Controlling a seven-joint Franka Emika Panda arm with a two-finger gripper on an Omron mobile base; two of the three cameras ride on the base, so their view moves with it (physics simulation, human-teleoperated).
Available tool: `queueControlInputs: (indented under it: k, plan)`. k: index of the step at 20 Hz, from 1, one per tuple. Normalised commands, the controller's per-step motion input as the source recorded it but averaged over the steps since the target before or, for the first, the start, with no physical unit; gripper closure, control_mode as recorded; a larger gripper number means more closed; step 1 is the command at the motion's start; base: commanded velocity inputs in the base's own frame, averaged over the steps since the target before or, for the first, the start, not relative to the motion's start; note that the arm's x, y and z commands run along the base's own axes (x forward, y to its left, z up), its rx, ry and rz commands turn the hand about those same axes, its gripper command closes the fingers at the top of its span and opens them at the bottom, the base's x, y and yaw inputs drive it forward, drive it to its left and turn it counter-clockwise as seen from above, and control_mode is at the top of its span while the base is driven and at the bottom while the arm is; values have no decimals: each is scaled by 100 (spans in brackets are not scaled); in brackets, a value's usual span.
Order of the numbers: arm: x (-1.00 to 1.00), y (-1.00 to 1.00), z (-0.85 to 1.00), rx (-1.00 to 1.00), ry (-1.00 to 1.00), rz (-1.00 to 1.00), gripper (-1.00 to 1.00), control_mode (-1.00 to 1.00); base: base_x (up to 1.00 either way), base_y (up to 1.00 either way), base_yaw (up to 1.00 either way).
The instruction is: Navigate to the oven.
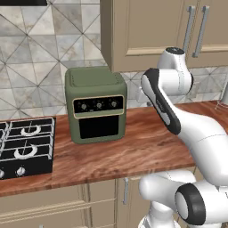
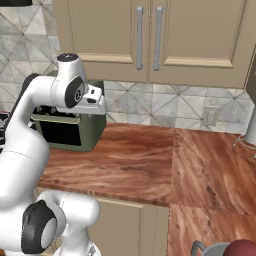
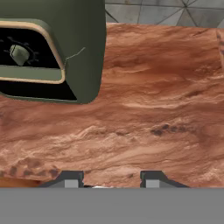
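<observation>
Oven: you have no large built-in wall oven before you here; what sits on the counter is the small olive-green toaster oven (image 1: 96,105), three knobs across its dark panel, dark window below. It stands on the wooden countertop (image 1: 133,151), against the tiled backsplash (image 1: 31,58). Left of it in your left base view, a black gas cooktop (image 1: 24,144) is set into the counter. Beige upper cabinets (image 2: 150,35) with bar handles hang above; lower cabinet fronts (image 1: 58,205) run below the counter edge.

Your arm is folded up in front of the counter, hand pointing down over the wood just right of the toaster oven. In the hand view the gripper (image 3: 111,179) hangs above bare wood, fingertips (image 3: 70,179) set apart, nothing between them. A wall outlet (image 2: 210,116) sits in the tile to the right.
</observation>
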Motion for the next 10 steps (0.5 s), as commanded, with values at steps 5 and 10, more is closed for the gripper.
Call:
queueControlInputs:
  k: [5, 10]
  plan:
    - [0, 0, 0, 0, 0, 0, -100, 100, -8, 0, 0]
    - [0, 0, 0, 0, 0, 0, -100, 100, -59, 1, 3]
